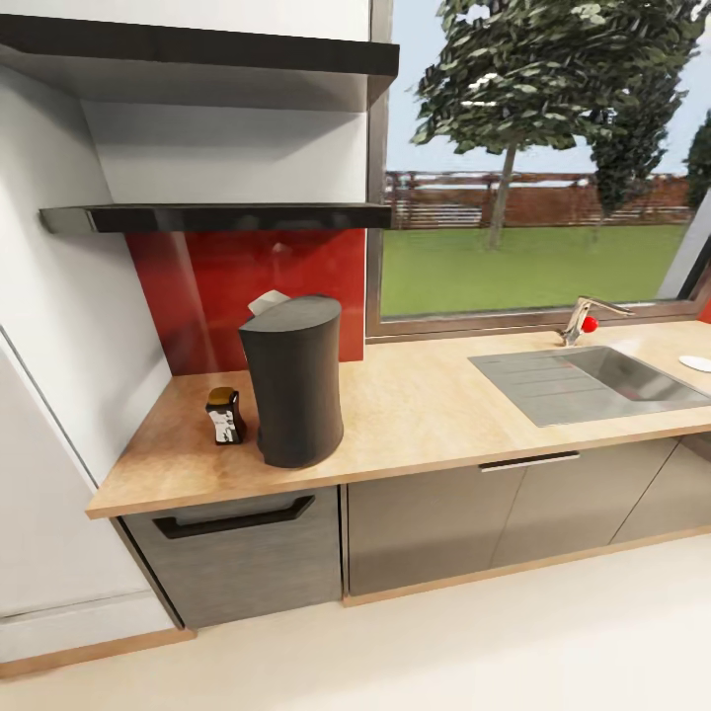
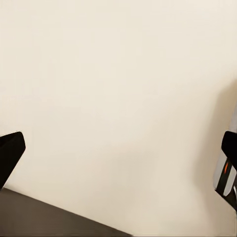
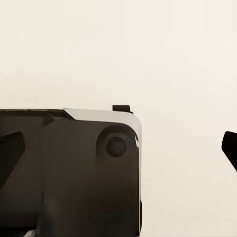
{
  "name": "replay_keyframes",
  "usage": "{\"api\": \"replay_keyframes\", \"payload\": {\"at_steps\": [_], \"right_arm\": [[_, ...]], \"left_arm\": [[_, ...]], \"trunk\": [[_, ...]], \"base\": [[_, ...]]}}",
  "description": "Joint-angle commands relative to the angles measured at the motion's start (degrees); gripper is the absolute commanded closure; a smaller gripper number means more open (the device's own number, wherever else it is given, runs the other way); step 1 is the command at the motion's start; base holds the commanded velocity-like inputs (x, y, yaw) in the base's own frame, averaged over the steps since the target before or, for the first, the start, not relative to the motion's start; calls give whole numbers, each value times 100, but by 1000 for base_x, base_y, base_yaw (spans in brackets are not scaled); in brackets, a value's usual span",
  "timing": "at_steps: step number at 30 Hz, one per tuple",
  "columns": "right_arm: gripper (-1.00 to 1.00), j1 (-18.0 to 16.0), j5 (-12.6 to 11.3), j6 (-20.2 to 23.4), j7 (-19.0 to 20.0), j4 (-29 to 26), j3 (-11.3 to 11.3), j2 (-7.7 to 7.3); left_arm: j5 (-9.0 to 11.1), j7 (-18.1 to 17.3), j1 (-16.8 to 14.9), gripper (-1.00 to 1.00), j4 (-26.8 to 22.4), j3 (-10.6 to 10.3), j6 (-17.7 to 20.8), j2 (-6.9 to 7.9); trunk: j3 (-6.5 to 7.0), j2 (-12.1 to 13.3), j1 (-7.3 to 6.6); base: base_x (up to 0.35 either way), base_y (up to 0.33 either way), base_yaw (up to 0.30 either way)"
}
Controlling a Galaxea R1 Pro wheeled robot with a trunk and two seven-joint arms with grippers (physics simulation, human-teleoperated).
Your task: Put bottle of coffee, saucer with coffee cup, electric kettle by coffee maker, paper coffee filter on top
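Spanning the view, the counter [image 1: 425, 405] carries the coffee maker [image 1: 292, 380] near its left end, a white filter [image 1: 268, 302] seemingly on top. Just beside the maker, on its left, stands the bottle [image 1: 224, 415]. It looks small, rigid and probably light, maybe slick; hold it round the body. Both grippers, left [image 2: 118, 153] and right [image 3: 123, 153], hang spread wide and empty over pale floor.

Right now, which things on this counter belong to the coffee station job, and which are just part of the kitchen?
Job things:
- coffee maker, standing on the countertop
- bottle of coffee, beside it
- white piece atop the maker, possibly the paper filter

Just there:
- sink
- faucet
- shelf
- window
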Motion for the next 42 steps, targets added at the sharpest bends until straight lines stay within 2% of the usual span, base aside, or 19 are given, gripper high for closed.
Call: {"api": "replay_keyframes", "payload": {"at_steps": [1, 7, 17, 42], "right_arm": [[-100, -5, 5, -19, -8, 12, 2, 22], [-100, -5, 4, -28, -13, -22, -12, 52], [-100, -2, 16, -37, -12, -152, -27, 20], [-100, 0, 20, -39, -31, -157, -29, 5]], "left_arm": [[50, 5, 19, -100, 24, -50, -27, -1], [41, -6, 78, -100, 45, -50, -32, -9], [32, 28, 86, -100, 30, -47, -32, -8], [42, 63, 86, -100, -8, -25, -27, -44]], "trunk": [[-12, -12, 3], [-12, -12, 3], [-12, -12, 3], [-12, -12, 3]], "base": [[0, 0, 0], [3, -69, 0], [94, -248, -38], [169, -245, -259]]}}
